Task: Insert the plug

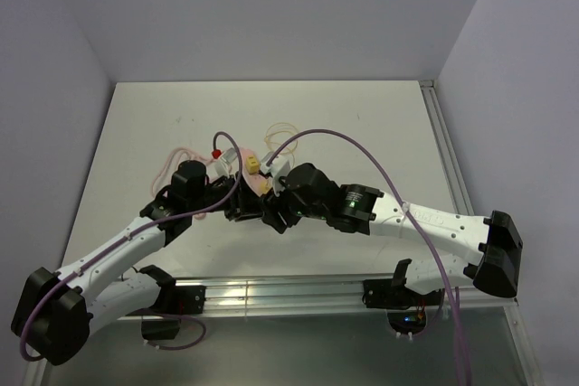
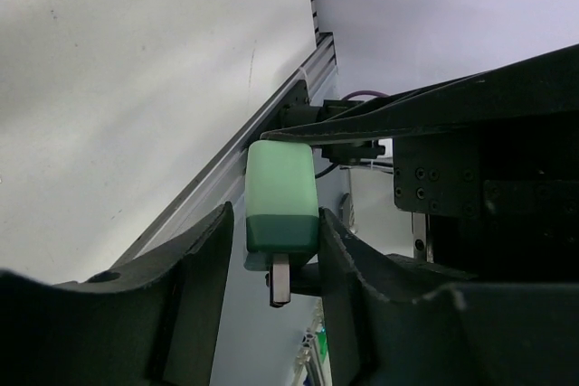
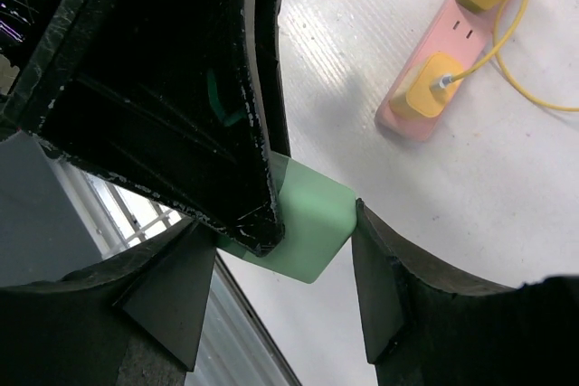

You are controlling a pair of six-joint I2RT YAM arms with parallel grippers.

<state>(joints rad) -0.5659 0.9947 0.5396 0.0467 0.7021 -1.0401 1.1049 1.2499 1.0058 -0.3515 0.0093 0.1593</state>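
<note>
I am holding the green plug (image 2: 282,187) in the air over the middle of the counter (image 1: 362,124), a little nearer its near edge than its far one, where my two arms are meeting. My left gripper (image 2: 276,219) is closing on it: the fingers (image 2: 204,277) are still closing around the darker base of the plug from both sides, and a metal prong (image 2: 280,282) is sticking out of that base toward my left wrist camera. The pale green end is pointing away, toward the metal rail (image 2: 226,169) along the counter's near edge.

My right gripper (image 3: 282,221) is reaching around the same plug. One of its fingers (image 3: 380,259) is touching a corner of the green body, but the left gripper is crossing in front and hiding the other side, so I cannot tell whether this gripper is squeezing the plug or only bracketing it.

Just beyond the grippers, toward the far edge, the pink power strip (image 3: 457,38) is lying flat on the counter, apart from the green plug. Two yellow plugs (image 3: 427,89) are already sitting in it.
</note>
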